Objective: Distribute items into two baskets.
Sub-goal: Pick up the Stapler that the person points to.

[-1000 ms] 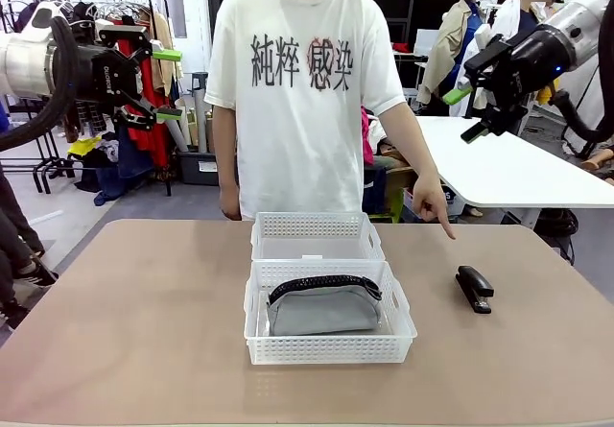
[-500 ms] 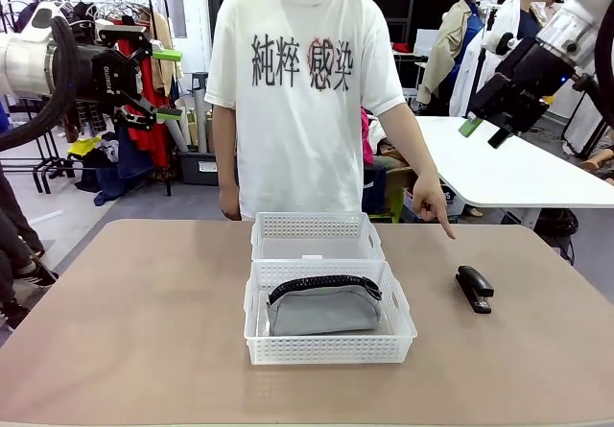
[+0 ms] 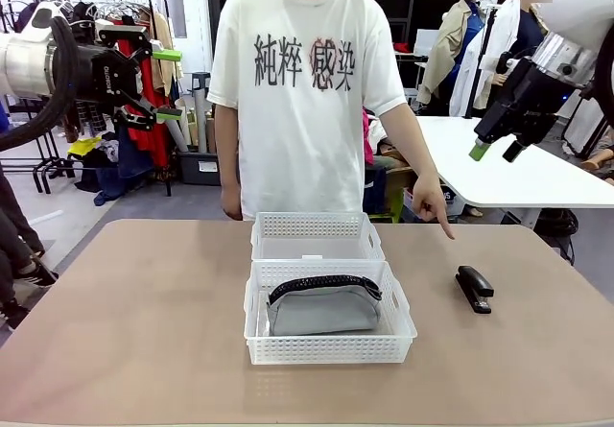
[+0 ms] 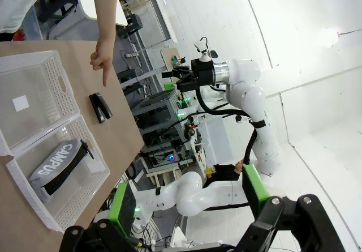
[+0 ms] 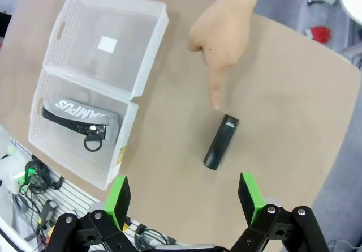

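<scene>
tan table (image 3: 144, 331) in a busy lab, clothes rack (image 3: 96, 0) behind. grey pouch (image 3: 321, 310) lies in the near basket (image 3: 331, 350); the far basket (image 3: 312, 225) touches it and has no item in it. black stapler (image 3: 474, 288) lies on the table, right of both baskets. person's hand (image 3: 434, 206) points down just beside it. step in hand, likely: stapler to the far basket. next move calls for the right gripper (image 3: 492, 151) to descend and straddle the stapler's narrow width. it hangs high at the right, angled down, jaws wide, nothing held. left gripper (image 3: 167, 84) hangs raised at the left, pointing sideways, jaws wide, nothing held.
</scene>
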{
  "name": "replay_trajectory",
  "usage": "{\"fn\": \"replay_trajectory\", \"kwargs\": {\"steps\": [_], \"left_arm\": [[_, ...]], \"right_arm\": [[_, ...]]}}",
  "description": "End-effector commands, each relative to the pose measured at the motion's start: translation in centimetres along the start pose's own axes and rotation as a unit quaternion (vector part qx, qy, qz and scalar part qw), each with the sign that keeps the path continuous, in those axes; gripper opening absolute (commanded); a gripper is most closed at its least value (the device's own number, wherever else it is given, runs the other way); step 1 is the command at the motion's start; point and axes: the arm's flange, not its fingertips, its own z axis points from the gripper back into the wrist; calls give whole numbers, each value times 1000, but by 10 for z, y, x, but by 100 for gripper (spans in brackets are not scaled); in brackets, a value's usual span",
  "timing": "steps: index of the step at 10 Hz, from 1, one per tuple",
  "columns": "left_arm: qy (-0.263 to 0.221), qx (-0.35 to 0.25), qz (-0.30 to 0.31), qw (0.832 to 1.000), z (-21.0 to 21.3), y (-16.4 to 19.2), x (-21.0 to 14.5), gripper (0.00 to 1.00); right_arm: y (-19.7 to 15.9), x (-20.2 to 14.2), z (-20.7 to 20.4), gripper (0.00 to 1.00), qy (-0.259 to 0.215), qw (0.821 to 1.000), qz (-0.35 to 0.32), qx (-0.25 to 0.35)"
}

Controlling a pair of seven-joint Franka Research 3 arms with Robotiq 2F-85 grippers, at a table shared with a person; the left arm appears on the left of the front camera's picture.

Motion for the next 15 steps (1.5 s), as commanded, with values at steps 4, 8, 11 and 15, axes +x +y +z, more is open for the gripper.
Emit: {"fn": "replay_trajectory", "kwargs": {"steps": [4,8,11,15], "left_arm": [[1,-8,0,1000,2,-2,-1,100],[1,-8,0,1000,2,-2,-1,100],[1,-8,0,1000,2,-2,-1,100],[1,-8,0,1000,2,-2,-1,100]], "right_arm": [[0,-6,-27,100,51,998,20,-32],[-15,-9,-87,100,115,978,-79,-153],[-16,-14,-122,100,115,976,-102,-155],[-29,-17,-159,100,152,972,-95,-152]]}}
